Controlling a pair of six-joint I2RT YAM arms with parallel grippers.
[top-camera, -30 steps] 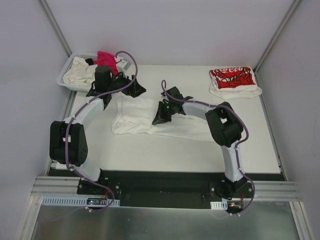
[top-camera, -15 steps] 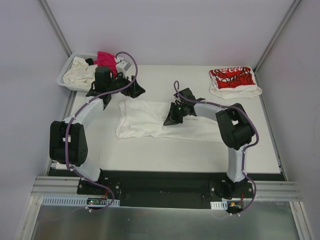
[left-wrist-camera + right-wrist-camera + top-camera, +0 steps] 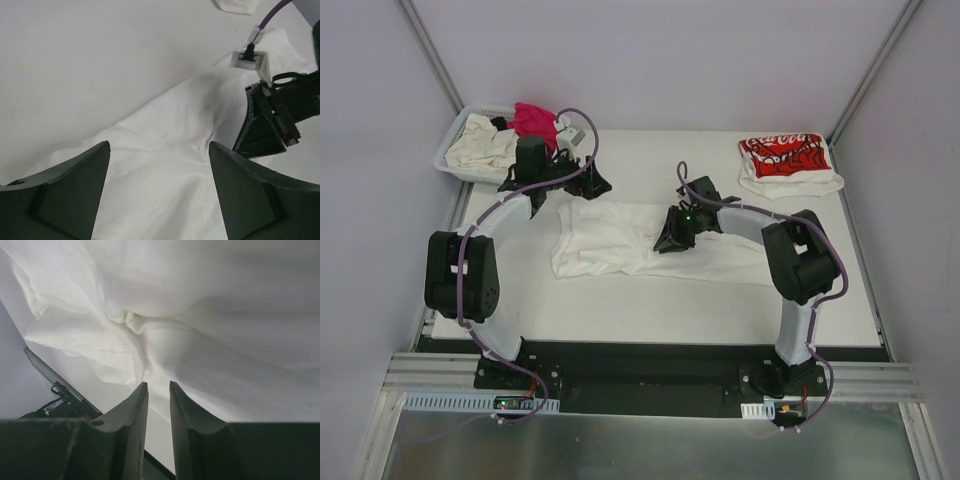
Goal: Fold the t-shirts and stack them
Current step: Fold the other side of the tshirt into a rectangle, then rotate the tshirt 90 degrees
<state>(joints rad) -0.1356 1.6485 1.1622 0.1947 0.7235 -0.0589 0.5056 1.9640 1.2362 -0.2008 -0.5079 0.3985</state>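
Observation:
A large plain white t-shirt [image 3: 615, 238] lies spread and wrinkled across the middle of the table. My left gripper [image 3: 583, 185] hovers open over its far left part, the wide jaws [image 3: 158, 146] empty above the cloth [image 3: 160, 180]. Low over the shirt's middle sits my right gripper [image 3: 670, 240]. Its fingers [image 3: 158, 385] stand a little apart, with nothing pinched between them and bunched folds [image 3: 130, 322] just beyond the tips. A folded white shirt with red print [image 3: 785, 160] rests at the far right.
A white slotted basket [image 3: 448, 155] stands at the far left corner, holding a cream shirt [image 3: 480, 145] and a magenta one [image 3: 532, 118]. The right gripper's black body [image 3: 267, 127] shows at the right in the left wrist view.
My right gripper pulled the white shirt to the right, stretching it out, then parted its jaws and let the cloth go. The left arm barely shifted.

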